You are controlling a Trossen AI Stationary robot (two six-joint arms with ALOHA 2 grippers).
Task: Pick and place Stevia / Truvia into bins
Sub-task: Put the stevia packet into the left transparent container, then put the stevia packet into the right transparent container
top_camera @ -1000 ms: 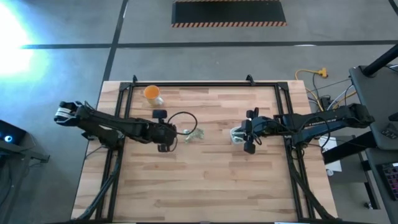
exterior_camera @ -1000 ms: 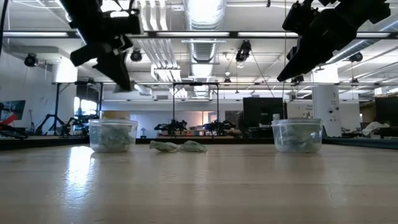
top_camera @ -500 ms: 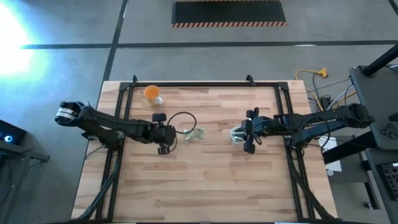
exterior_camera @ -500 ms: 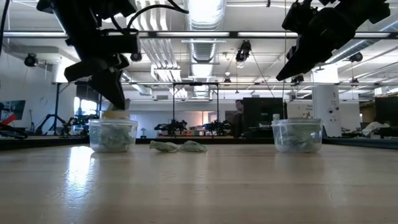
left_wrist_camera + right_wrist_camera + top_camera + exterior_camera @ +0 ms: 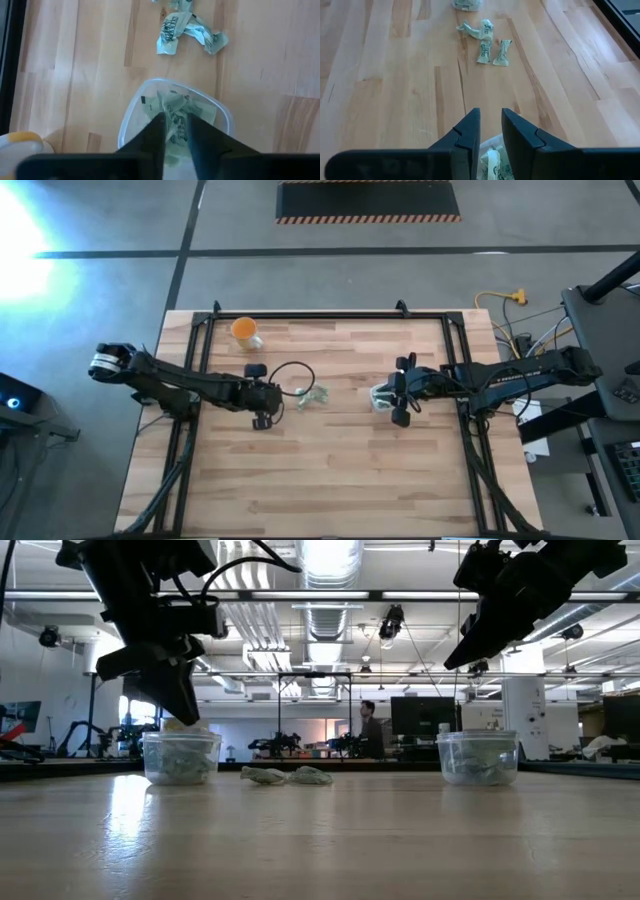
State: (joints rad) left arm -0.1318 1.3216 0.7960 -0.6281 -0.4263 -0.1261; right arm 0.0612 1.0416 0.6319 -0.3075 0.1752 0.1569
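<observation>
Two dark arms work over a wooden table [image 5: 330, 470], each poised above a clear plastic bin. The left gripper [image 5: 175, 131] hangs directly over the left bin [image 5: 134, 109], its two fingers [image 5: 156, 131] set a narrow gap apart with nothing pinched between them; pale green and white Stevia sachets [image 5: 176, 111] lie heaped in the bin straight below the fingertips. Just beyond that bin, ahead of the fingers, a few loose sachets [image 5: 187, 29] lie crumpled on the bare wood. An orange cup [image 5: 244, 330] stands near the table's far edge, well apart from either gripper.

The right gripper [image 5: 490, 125] hovers above the right bin [image 5: 478, 756], its fingers [image 5: 468, 131] likewise parted by a slim gap and empty; more sachets [image 5: 492, 162] show in the bin beneath the tips. Far ahead of these fingers, the same loose sachets are strewn on the table between the two bins, with the left bin just past them.

Seen from table height, both bins sit upright, the left gripper [image 5: 172, 700] close above its rim and the right gripper [image 5: 468, 652] higher over its own. A person [image 5: 369, 726] stands in the room behind the table
</observation>
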